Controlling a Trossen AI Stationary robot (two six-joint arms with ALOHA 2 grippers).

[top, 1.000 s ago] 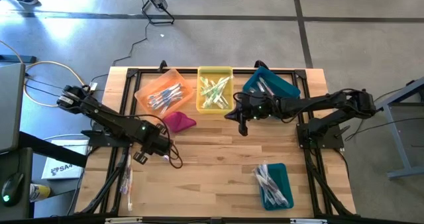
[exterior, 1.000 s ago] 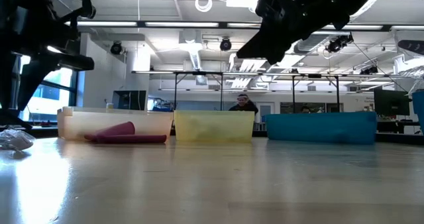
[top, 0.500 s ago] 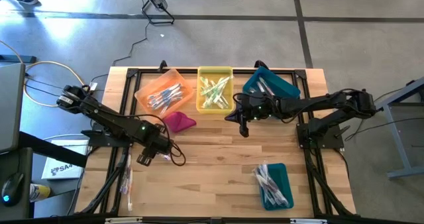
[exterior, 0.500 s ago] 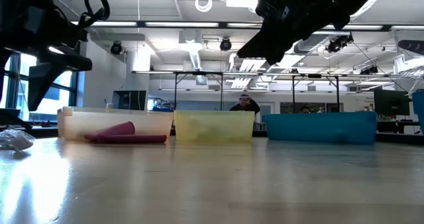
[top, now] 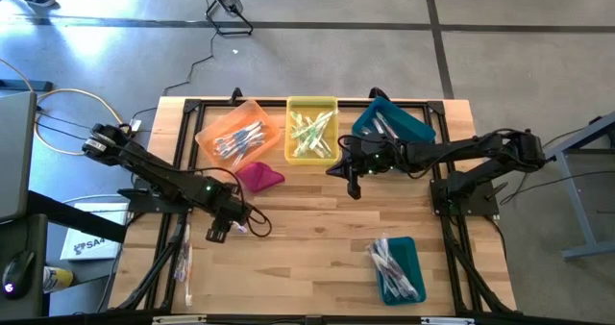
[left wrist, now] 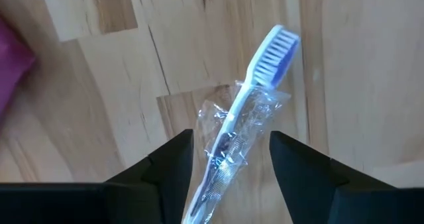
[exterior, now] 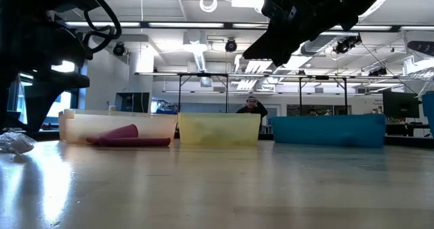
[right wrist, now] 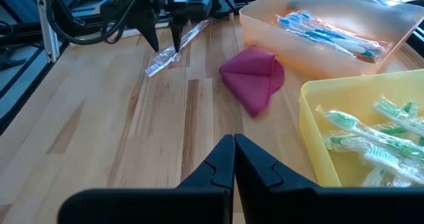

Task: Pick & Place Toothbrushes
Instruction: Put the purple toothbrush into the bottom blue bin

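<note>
Hovering with left pincer (left wrist: 230, 159) half open around a wrapped blue toothbrush (left wrist: 246, 111) lying on the counter (top: 317, 219), just beside the magenta cloth (top: 259, 177). Risking crinkly wrapper slipping out when closing. Right pincer (right wrist: 233, 159) clenched empty, waiting near yellow bin (top: 311, 131).

Wrapped blue-and-white toothbrush (left wrist: 248, 111) lies on the wood; others fill bins

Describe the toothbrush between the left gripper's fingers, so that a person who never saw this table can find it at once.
Start at the orange bin at the table's far left, then come forward past the magenta cloth to the left gripper. Between its open fingers a toothbrush lies on bare wood. It has a white handle and blue bristles, partly in a clear wrapper.
</note>
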